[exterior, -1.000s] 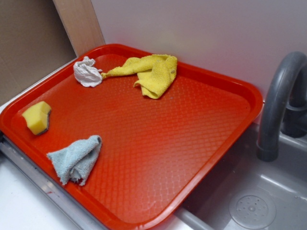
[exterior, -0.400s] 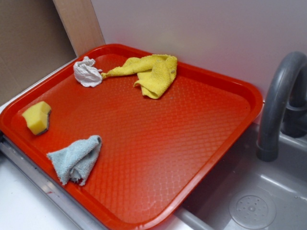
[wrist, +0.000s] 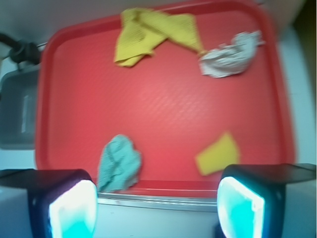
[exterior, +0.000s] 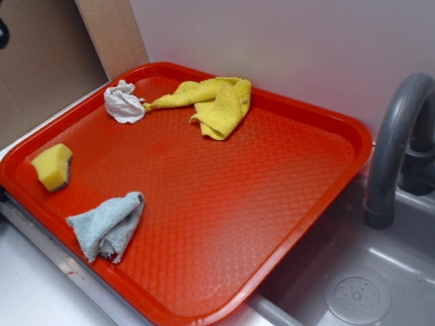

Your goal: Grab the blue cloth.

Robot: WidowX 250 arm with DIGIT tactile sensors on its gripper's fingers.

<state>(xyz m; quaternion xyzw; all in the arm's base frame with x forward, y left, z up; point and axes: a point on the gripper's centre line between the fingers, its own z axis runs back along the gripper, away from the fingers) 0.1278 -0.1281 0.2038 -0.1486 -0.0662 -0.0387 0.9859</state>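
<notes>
The blue cloth [exterior: 107,227] is a small pale grey-blue rag, bunched near the front left rim of the red tray [exterior: 285,224]. In the wrist view it [wrist: 118,163] lies just inside the tray's near rim [wrist: 163,191], ahead and left of centre. My gripper [wrist: 156,210] is open and empty, high above the white counter in front of the tray; its two fingers [wrist: 72,210] stand far apart at the bottom of the wrist view. In the exterior view only a dark bit of the arm shows at the top left edge.
On the tray lie a yellow towel [exterior: 214,102], a small white rag [exterior: 123,102] at the back and a yellow sponge [exterior: 53,166] at the left. A grey sink [exterior: 353,285] with a curved tap [exterior: 394,142] stands to the right. A wall is behind.
A dark bit of the arm has come into the exterior view at the top left edge. The cloths and sponge have not moved.
</notes>
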